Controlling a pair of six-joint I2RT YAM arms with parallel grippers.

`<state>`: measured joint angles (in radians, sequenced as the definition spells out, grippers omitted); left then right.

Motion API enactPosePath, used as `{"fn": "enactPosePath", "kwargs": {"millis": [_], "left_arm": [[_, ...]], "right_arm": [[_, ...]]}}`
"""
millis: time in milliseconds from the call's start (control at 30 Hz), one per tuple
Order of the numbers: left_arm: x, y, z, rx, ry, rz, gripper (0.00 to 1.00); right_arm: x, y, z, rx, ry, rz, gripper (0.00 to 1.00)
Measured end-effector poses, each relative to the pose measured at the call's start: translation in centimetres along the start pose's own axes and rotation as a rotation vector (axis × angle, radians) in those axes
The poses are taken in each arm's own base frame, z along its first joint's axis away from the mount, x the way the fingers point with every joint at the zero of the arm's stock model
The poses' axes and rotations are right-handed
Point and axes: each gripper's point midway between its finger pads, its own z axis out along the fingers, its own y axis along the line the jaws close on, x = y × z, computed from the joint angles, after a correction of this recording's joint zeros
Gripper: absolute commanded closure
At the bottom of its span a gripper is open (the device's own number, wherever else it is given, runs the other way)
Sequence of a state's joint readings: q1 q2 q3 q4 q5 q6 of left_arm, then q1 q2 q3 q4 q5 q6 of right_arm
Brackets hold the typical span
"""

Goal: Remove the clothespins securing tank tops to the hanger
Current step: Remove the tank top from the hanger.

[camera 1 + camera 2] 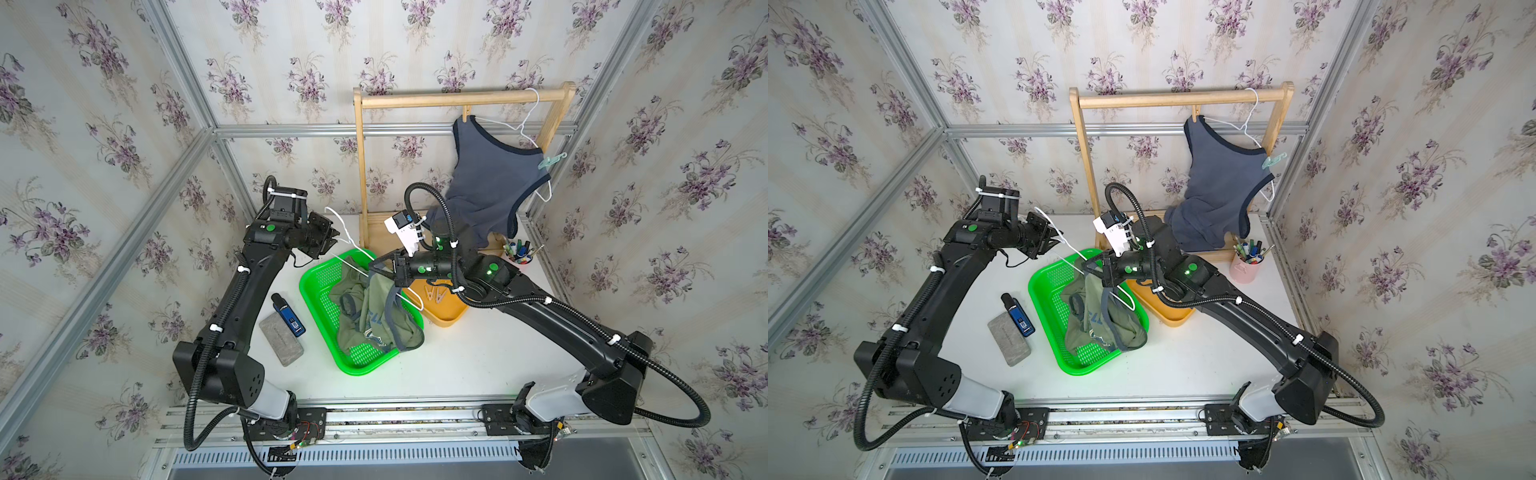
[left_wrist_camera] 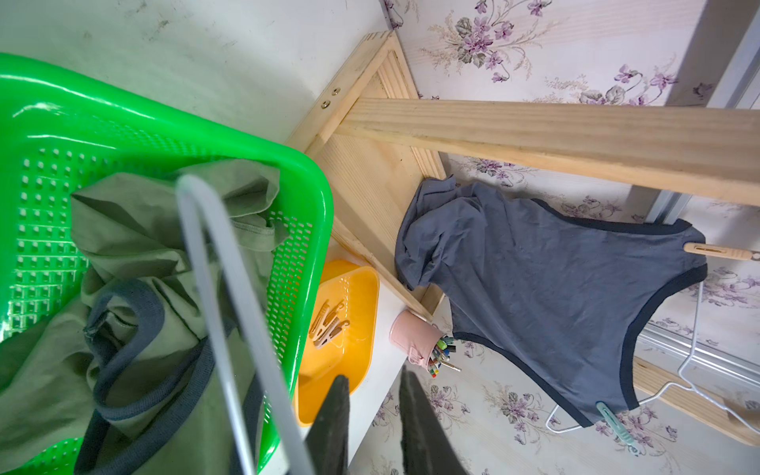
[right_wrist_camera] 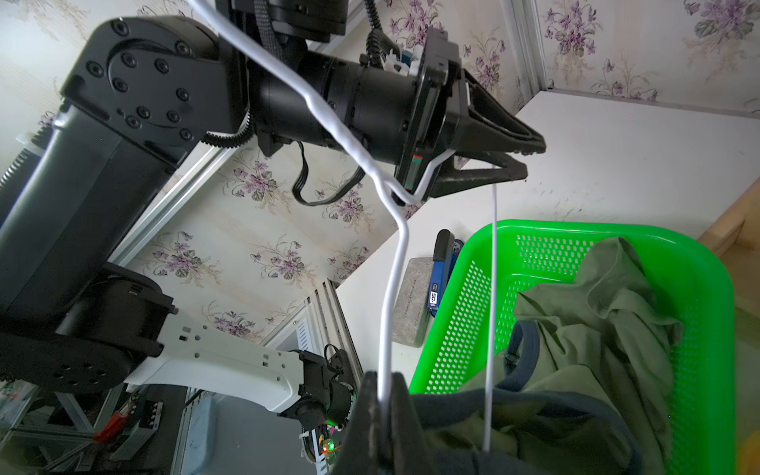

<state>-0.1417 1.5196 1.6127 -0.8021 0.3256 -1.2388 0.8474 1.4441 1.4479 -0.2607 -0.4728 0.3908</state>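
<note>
Right gripper [image 3: 384,382] clamped white hanger [image 3: 392,296] | left gripper [image 3: 530,158] jaws narrow, grip we couldn't tell | olive tank top [image 1: 374,316] lay in green basket [image 1: 309,299] | wooden clothespins [image 1: 434,294] in yellow tray [image 1: 446,318] | blue tank top [image 1: 490,183] pegged at rack [image 1: 457,97]

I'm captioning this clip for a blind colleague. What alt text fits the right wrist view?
The right gripper clamps a white wire hanger, whose far end reaches the left gripper. Beside it, an olive tank top with dark trim lies crumpled in a green basket on the white table.
</note>
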Motion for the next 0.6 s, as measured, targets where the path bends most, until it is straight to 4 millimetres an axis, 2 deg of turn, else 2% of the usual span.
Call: {"fn": "enactPosePath", "kwargs": {"millis": [100, 233, 600], "left_arm": [[0.0, 0.0, 0.2, 0.009, 0.011, -0.036, 0.99], [-0.1, 0.5, 0.3, 0.001, 0.019, -0.068, 1.0], [-0.9, 0.0, -0.7, 0.036, 0.018, -0.105, 1.0]], "right_arm": [[1.0, -0.2, 0.1, 0.003, 0.03, -0.012, 1.0], [1.7, -0.8, 0.2, 0.015, 0.038, -0.023, 1.0], [1.6, -1.1, 0.5, 0.017, 0.017, -0.069, 0.96]]}}
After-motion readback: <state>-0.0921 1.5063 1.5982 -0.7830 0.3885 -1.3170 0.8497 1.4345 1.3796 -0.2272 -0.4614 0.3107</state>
